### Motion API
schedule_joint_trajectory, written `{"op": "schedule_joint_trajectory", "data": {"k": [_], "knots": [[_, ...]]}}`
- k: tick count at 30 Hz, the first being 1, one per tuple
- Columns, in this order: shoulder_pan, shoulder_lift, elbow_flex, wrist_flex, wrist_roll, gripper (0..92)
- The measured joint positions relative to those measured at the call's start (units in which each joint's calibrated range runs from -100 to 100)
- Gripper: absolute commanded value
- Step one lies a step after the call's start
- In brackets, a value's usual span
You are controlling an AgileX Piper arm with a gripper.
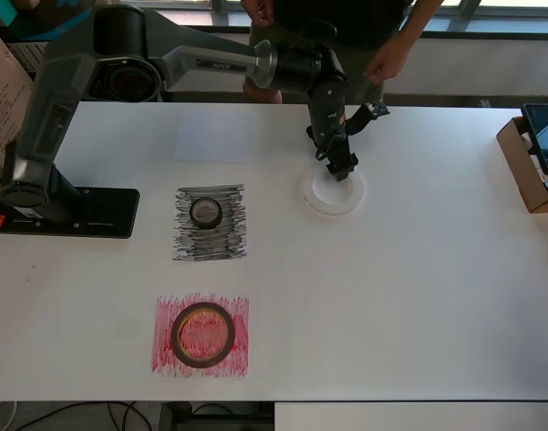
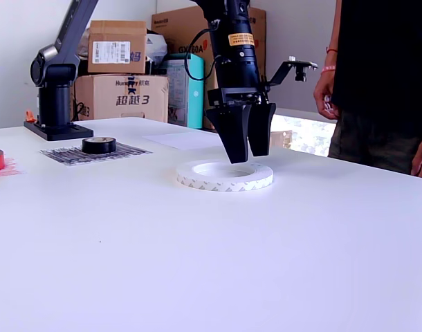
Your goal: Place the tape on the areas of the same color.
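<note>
straddling white ring (image 2: pixel 225 176) rim, end effector (image 2: pixel 243 158) parted — exterior view only; overhead hides gap.

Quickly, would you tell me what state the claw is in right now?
Claw: fully open, fingertips down at the far rim of the white tape ring; holding nothing that can be seen.

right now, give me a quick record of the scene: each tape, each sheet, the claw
black tape: on black sheet
red tape: on red sheet
white tape: on bare table, not on white sheet
claw: fingers pointing down at the white tape's far side, fully open; not gripping the ring
person: standing at the table's far edge
</note>
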Motion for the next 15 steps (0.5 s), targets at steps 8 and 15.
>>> {"op": "schedule_joint_trajectory", "data": {"k": [8,15], "knots": [[-0.8,1.3,1.0,0.5,0.0,91.2],[-2.4,3.0,0.9,1.0,0.1,91.1]]}}
